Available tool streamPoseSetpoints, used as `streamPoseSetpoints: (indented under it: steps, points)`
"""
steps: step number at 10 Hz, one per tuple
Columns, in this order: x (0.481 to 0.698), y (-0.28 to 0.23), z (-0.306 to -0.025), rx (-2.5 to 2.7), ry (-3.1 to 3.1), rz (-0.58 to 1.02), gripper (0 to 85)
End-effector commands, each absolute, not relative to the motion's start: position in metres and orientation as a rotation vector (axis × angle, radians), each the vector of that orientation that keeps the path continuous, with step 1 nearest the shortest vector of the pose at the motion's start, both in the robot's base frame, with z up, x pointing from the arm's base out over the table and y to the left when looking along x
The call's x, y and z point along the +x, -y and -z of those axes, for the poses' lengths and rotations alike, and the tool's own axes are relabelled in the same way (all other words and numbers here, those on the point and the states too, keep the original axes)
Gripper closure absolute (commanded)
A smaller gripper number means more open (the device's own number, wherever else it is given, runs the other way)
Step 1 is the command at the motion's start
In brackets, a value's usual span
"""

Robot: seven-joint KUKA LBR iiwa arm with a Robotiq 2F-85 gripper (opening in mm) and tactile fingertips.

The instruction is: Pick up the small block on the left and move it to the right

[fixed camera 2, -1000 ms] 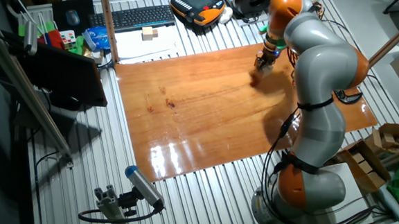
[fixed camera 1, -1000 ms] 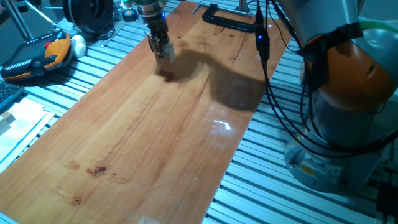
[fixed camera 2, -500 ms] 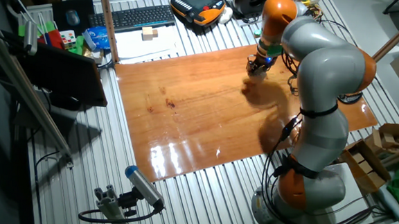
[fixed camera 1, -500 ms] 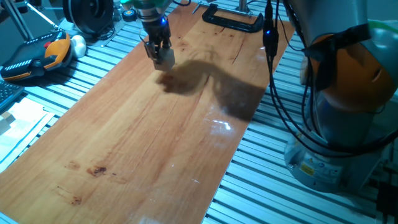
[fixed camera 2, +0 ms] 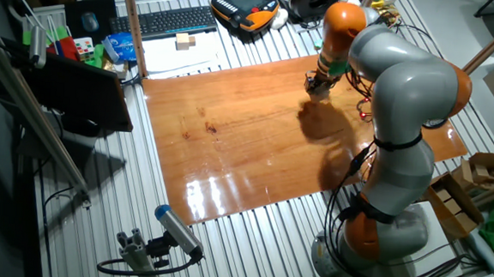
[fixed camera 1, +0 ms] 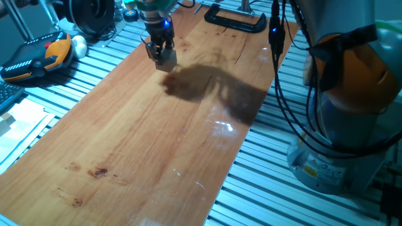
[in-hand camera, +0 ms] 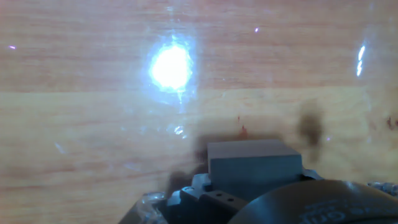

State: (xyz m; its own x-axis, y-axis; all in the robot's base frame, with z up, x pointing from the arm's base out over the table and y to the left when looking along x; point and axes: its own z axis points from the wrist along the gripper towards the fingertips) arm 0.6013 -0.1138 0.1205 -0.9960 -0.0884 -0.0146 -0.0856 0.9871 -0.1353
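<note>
My gripper (fixed camera 1: 165, 61) is shut on the small block (fixed camera 1: 167, 60), a pale cube held between the fingertips a little above the wooden board (fixed camera 1: 157, 144), near its far left edge. A dark shadow lies on the board to the right of it. In the other fixed view the gripper (fixed camera 2: 319, 85) hangs over the board's far side (fixed camera 2: 247, 138). In the hand view the block (in-hand camera: 252, 165) sits between the fingers, in shadow, with the glossy board (in-hand camera: 93, 124) below it.
A black clamp (fixed camera 1: 233, 19) lies at the board's far end. A teach pendant (fixed camera 1: 38, 56) sits on the slatted table at left. Cables (fixed camera 1: 276, 81) hang beside the robot base (fixed camera 1: 352, 113). A keyboard (fixed camera 2: 173, 20) and another wooden cube (fixed camera 2: 182, 41) lie beyond the board.
The gripper has risen a little higher with the block in it and shifted slightly; its shadow has spread away from it to the right.
</note>
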Motion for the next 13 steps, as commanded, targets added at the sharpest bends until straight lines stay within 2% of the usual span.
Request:
streamPoseSetpoints:
  steps: [1,3,5,6,10,13]
  points:
    - [0.601,0.113,-0.12,-0.184,-3.118,0.215,84.3]
    - [0.601,0.113,-0.12,-0.2,-3.095,0.227,84.3]
    - [0.601,0.113,-0.12,-0.167,-3.157,0.108,84.3]
    - [0.601,0.113,-0.12,-0.152,-3.154,0.113,84.3]
    - [0.645,0.046,-0.145,-0.03,-3.166,0.133,84.3]
    - [0.641,-0.001,-0.135,0.056,-3.166,0.093,84.3]
